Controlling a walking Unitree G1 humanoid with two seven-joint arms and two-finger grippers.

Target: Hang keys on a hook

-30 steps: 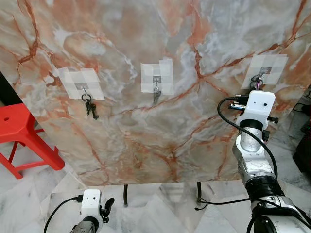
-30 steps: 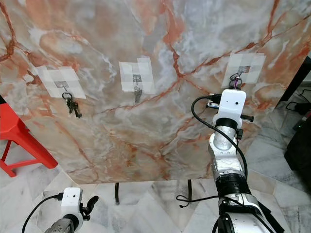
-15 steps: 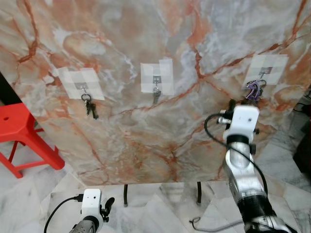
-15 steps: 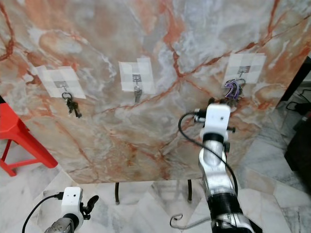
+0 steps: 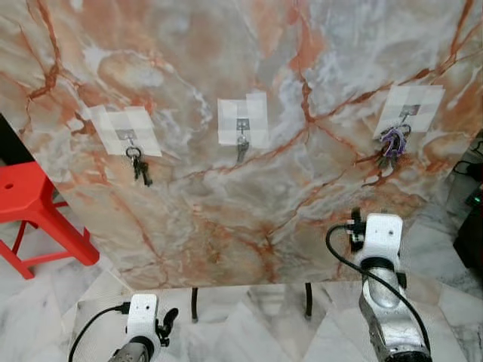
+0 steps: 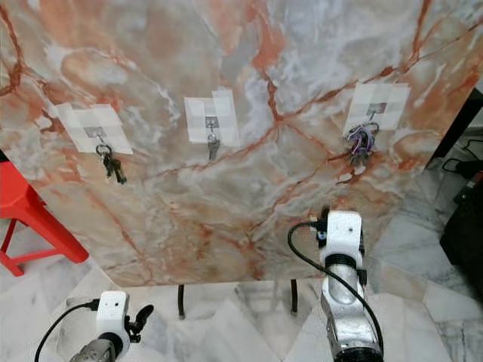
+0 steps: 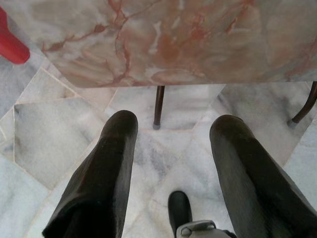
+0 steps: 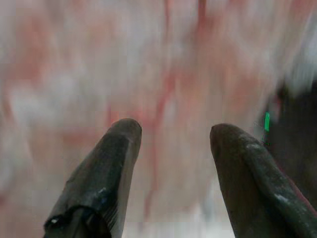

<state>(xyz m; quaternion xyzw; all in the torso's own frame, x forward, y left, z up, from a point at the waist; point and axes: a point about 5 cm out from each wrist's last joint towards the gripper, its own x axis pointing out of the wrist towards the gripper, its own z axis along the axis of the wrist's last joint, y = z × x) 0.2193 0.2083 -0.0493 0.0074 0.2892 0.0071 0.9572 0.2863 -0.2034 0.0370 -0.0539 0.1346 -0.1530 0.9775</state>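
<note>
A bunch of purple-tagged keys (image 5: pixel 390 143) hangs free on the right taped hook (image 5: pixel 408 113) of the upright marble board (image 5: pixel 226 211). My right gripper (image 8: pixel 171 131) is open and holds nothing; its arm (image 5: pixel 379 249) sits well below the keys, in front of the board's lower right part. The right wrist view is blurred. Dark keys (image 5: pixel 140 167) hang on the left hook, and a single key (image 5: pixel 241 148) on the middle hook. My left gripper (image 7: pixel 171 124) is open, low at the left over the floor.
A red plastic stool (image 5: pixel 30 204) stands left of the board. The board rests on thin dark legs (image 5: pixel 195 303) over a marble tile floor (image 7: pixel 49 134). Dark equipment (image 5: pixel 472 237) sits at the right edge.
My right arm has dropped from the right hook to well below it. The purple keys stayed behind on that hook, now in plain sight. The left arm has not moved.
</note>
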